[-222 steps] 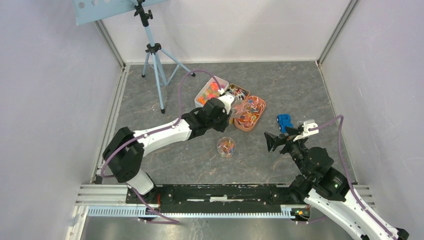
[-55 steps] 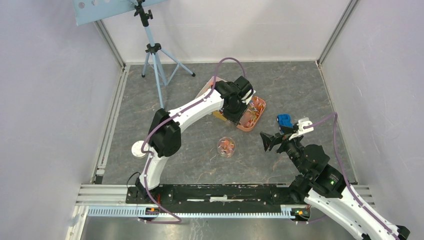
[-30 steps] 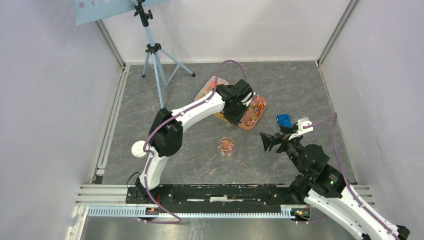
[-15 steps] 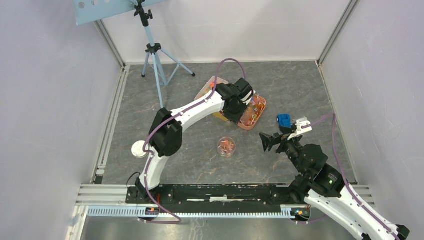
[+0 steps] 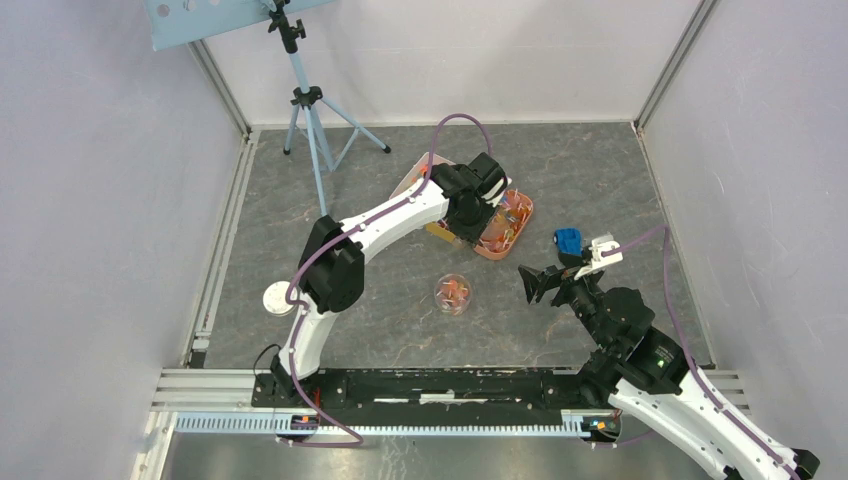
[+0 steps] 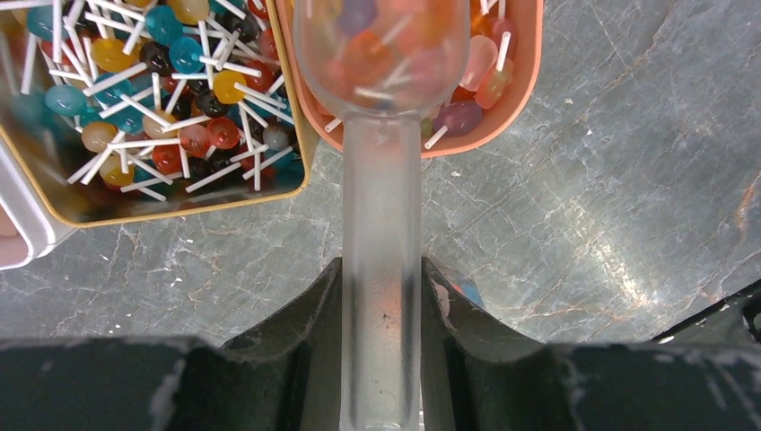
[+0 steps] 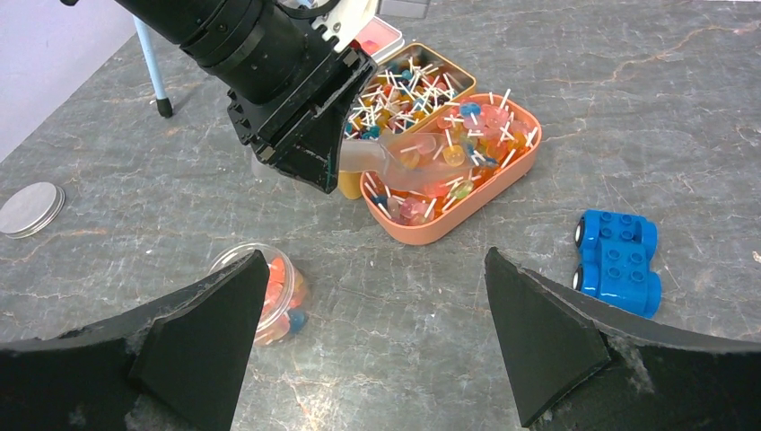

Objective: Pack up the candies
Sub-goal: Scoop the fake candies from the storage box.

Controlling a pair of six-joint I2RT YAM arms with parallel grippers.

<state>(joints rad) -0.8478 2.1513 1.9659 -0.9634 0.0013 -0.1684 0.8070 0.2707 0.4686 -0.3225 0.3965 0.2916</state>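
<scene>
The candies are lollipop-like sweets on white sticks. They fill a salmon oval tray point(image 5: 512, 228) point(image 6: 502, 121) point(image 7: 502, 193) and a yellow-rimmed tin point(image 6: 301, 135) point(image 7: 449, 79). A small clear jar point(image 5: 452, 293) point(image 7: 274, 296) holds orange and red candies. My left gripper point(image 5: 478, 212) point(image 6: 381, 274) is shut on the handle of a translucent scoop point(image 6: 381, 215) point(image 7: 395, 153). The scoop's bowl lies among the sweets in the salmon tray. My right gripper point(image 5: 535, 283) point(image 7: 375, 262) is open and empty, well above the table between the jar and the blue toy car.
The blue toy car point(image 5: 568, 241) point(image 7: 619, 260) sits right of the tray. A round lid point(image 5: 276, 296) point(image 7: 29, 206) lies at the left. A clear box point(image 5: 412, 180) with orange sweets is mostly hidden behind my left arm. A tripod point(image 5: 310, 110) stands at the back left.
Over several seconds my left arm has reached out over the salmon tray with the scoop. In the last second it has hardly moved. The right gripper has drifted slightly left.
</scene>
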